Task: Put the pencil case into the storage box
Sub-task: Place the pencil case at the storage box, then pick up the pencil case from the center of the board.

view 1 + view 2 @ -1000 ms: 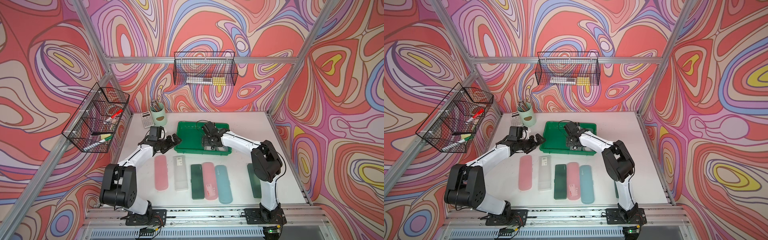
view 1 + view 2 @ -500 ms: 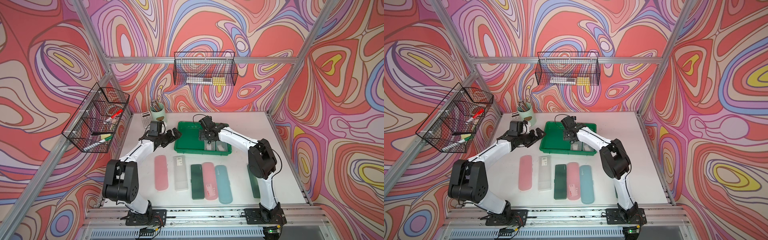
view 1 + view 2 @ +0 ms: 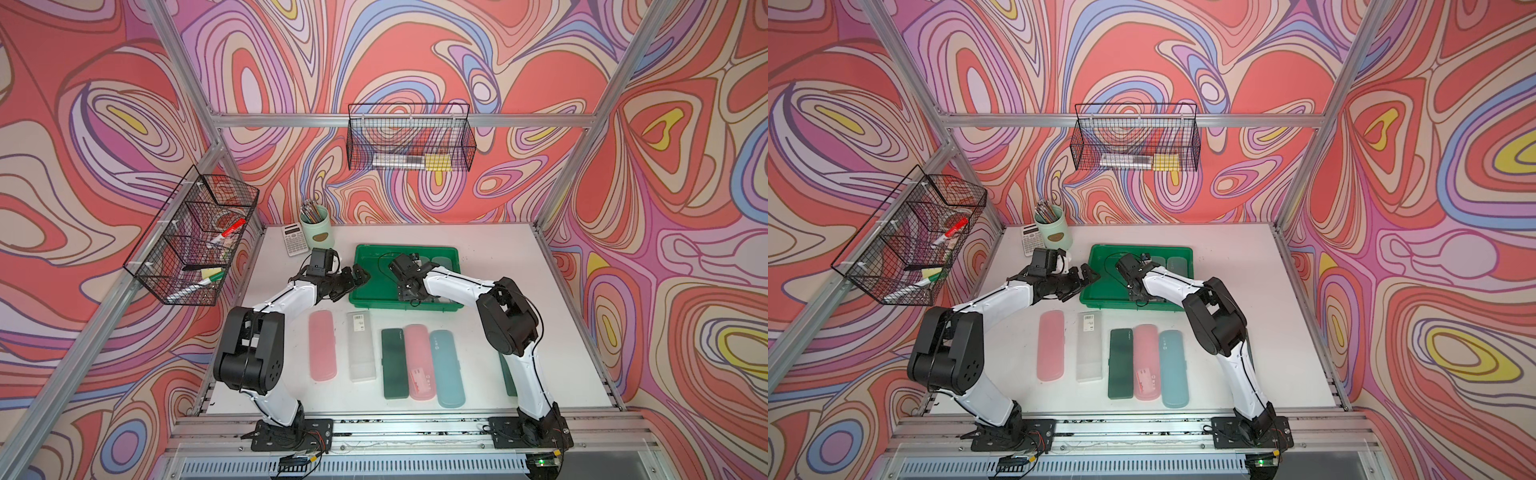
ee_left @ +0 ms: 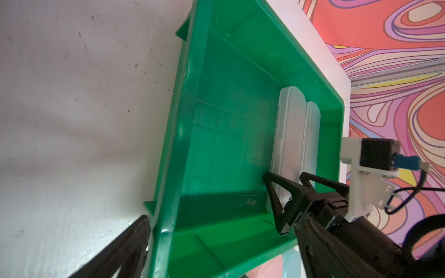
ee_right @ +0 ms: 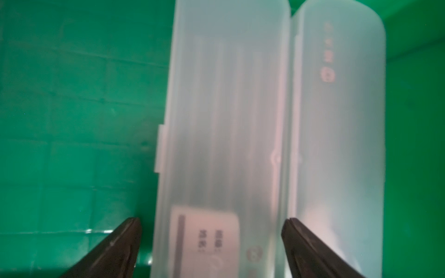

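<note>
Okay so the right gripper (image 5: 211, 227) is down inside the green storage box (image 3: 374, 270), which sits just below the middle of the frame in both top views. Its jaws are spread, one on each side of a frosted clear pencil case (image 5: 224, 108). There's a sliver of green showing between one finger and the case, so it's not squeezing it. That pencil case lies flat on the box floor, right up against a second clear case (image 5: 337, 144) nearer the box's right wall.

The left gripper (image 3: 351, 284) hangs at the box's left rim, jaws apart, not clamped on anything. One finger (image 4: 134, 240) sits just outside that rim.

Lower in the frame, a row lies on the white table (image 3: 498, 249): pink case (image 3: 322, 351), barcode-labelled clear case (image 3: 361, 357), dark green case (image 3: 394, 365), second pink case (image 3: 419, 353), teal case (image 3: 446, 361). Up and left of the box are a calculator (image 3: 296, 239) and a mint pen cup (image 3: 319, 235).
</note>
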